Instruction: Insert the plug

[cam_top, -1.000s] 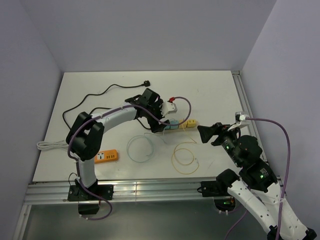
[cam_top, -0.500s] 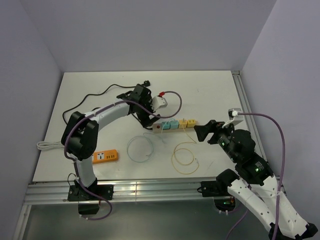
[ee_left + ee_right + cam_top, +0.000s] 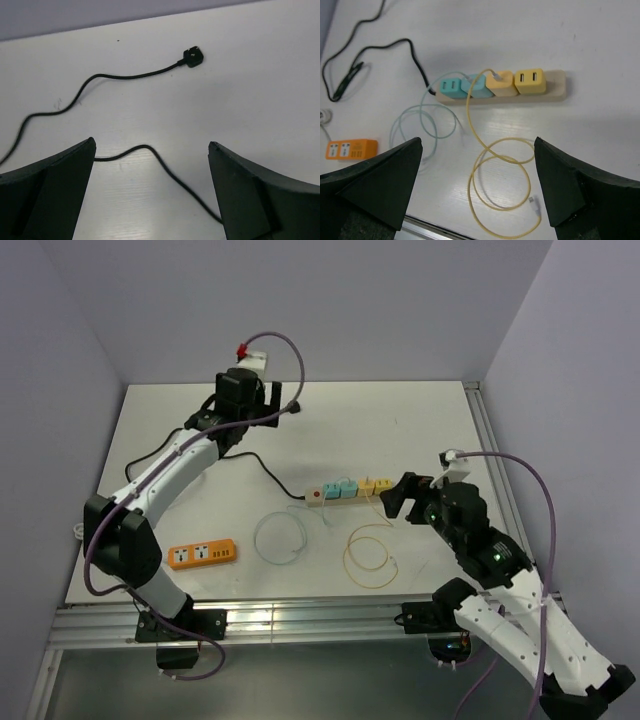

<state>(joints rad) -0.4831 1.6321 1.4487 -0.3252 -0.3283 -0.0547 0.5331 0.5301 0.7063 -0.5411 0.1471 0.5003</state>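
A black plug (image 3: pixel 193 56) lies on the white table at the end of a black cord (image 3: pixel 125 76); in the top view the plug (image 3: pixel 293 408) is at the back, left of centre. My left gripper (image 3: pixel 151 145) is open and empty, raised above the cord short of the plug; the top view shows this gripper (image 3: pixel 272 400) beside the plug. A beige power strip (image 3: pixel 555 86) with teal and yellow adapters lies mid-table (image 3: pixel 350 488). My right gripper (image 3: pixel 477 141) is open and empty, near the strip's right end (image 3: pixel 395 498).
A yellow cable coil (image 3: pixel 500 175) and a teal cable coil (image 3: pixel 422 125) lie in front of the strip. An orange power strip (image 3: pixel 202 554) sits at the front left. A metal rail (image 3: pixel 300 618) runs along the table's near edge.
My left arm swung away from the beige power strip to the back left and rose, now over the black cord near the plug. My right gripper shifted slightly left toward the strip.
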